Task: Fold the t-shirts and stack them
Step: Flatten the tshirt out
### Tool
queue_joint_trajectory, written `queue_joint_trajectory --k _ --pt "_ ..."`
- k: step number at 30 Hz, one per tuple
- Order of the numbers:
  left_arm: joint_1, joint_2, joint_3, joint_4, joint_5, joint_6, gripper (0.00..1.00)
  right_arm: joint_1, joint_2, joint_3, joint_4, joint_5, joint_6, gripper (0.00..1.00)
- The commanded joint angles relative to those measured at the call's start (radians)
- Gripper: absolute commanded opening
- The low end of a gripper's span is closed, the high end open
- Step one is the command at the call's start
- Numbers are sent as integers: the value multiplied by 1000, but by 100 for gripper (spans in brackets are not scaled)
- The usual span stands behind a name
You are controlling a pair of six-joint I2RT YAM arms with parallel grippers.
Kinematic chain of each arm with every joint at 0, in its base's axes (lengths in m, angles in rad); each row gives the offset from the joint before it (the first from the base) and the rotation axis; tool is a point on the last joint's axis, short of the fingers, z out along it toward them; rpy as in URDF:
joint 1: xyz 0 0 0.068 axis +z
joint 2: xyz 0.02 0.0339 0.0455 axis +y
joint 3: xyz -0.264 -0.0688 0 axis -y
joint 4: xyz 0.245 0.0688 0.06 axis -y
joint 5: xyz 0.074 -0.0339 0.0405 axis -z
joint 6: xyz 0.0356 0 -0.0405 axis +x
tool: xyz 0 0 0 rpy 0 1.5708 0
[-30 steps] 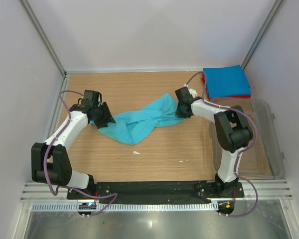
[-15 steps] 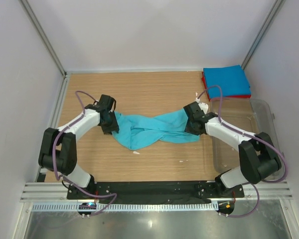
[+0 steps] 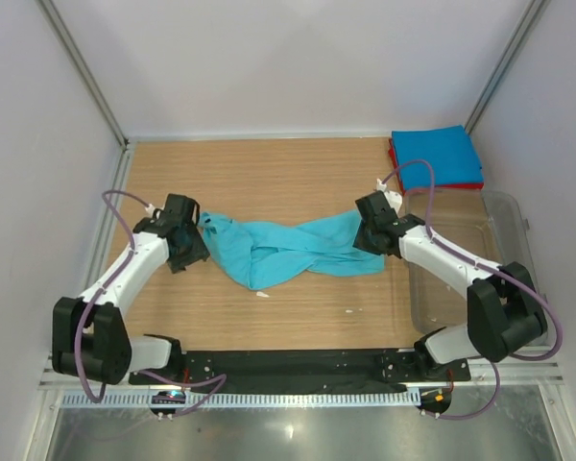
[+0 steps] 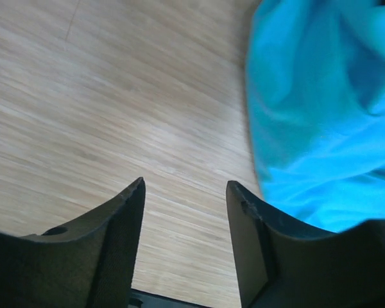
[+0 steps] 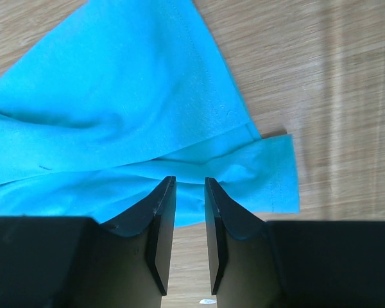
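The teal t-shirt lies crumpled and twisted across the middle of the table. My left gripper is open and empty, just left of the shirt's left end. In the left wrist view my left gripper has bare wood between its fingers and the shirt at the upper right. My right gripper hovers at the shirt's right end. In the right wrist view my right gripper has its jaws slightly apart with nothing between them, over the shirt's sleeve hem. The blue folded shirt lies on the red folded shirt at the back right.
A clear plastic tub stands at the right edge, beside my right arm. Small white scraps lie on the wood near the front. Walls close in the table on the left, back and right.
My left gripper has let go of the shirt's left end and moved left off it. The right gripper has stayed at the right end with only a slight shift.
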Motion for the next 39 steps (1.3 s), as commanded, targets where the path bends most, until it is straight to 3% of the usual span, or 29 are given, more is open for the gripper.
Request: queue_joint_trajectory --k 1,4,9,21,28,30,35,39 --pt "-102 -36 153 7 -140 3 58 0 -57 8 25 -2 -11 31" --pt "-193 90 304 -65 -208 21 59 0 -74 2 37 -16 -10 31" --pt "-253 299 459 -139 -324 66 55 0 -78 -13 61 -40 -17 31" --pt "-306 590 577 -2 -296 212 52 0 -101 -24 64 -45 -33 31" --pt "-305 486 459 54 -299 213 8 0 -95 -30 77 -65 -26 32" --pt "-305 457 447 10 -325 205 0 0 -95 -28 80 -66 -25 31" --pt "-300 269 365 -62 -385 92 0 0 -81 -31 93 -76 -20 31" --pt "-245 115 157 -58 -336 -18 1 -2 -80 -42 97 -79 -3 31"
